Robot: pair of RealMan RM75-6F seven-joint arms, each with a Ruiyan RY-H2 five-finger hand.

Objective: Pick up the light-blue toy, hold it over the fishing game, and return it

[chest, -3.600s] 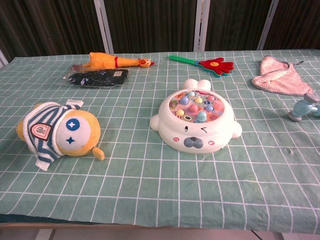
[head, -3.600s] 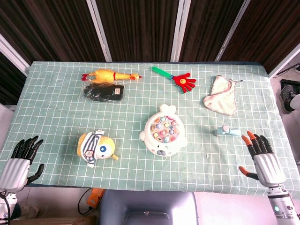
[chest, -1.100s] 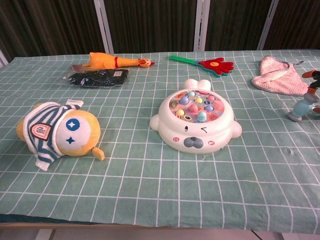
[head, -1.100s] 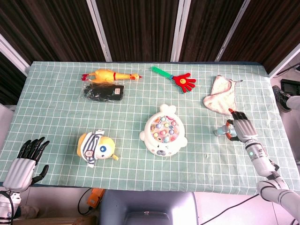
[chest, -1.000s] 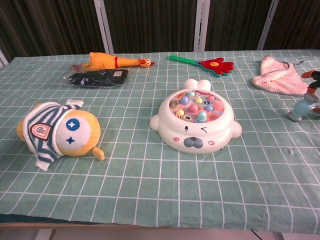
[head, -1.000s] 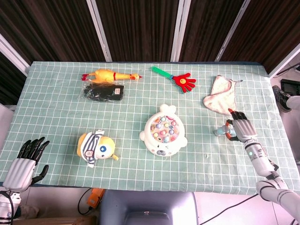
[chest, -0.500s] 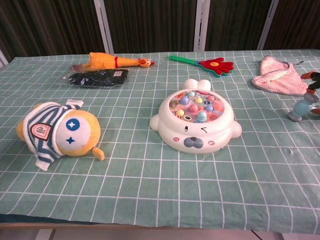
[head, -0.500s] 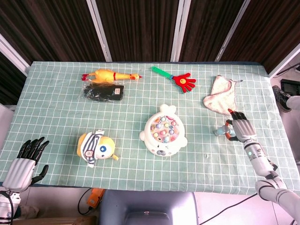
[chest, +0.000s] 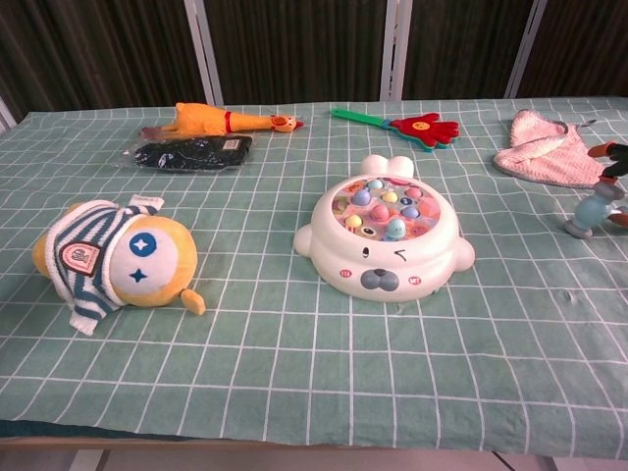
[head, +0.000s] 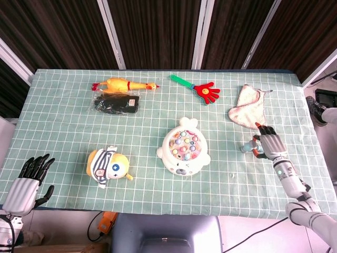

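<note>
My left hand (head: 25, 183) hangs off the tabletop's near left corner, fingers spread, holding nothing. Right hand (head: 268, 142) sits at the light-blue toy (head: 247, 147) near the tabletop's right edge, fingers around it; I can't tell if it's gripped. Fishing game (head: 182, 147) mid-table, plush duck (head: 107, 166) left, pink cloth (head: 248, 107) beyond.

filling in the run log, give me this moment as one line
phase: grasping | right hand: fingers around light-blue toy, toy on table | left hand: open, idle at near table edge | fishing game: untouched, mid-table
</note>
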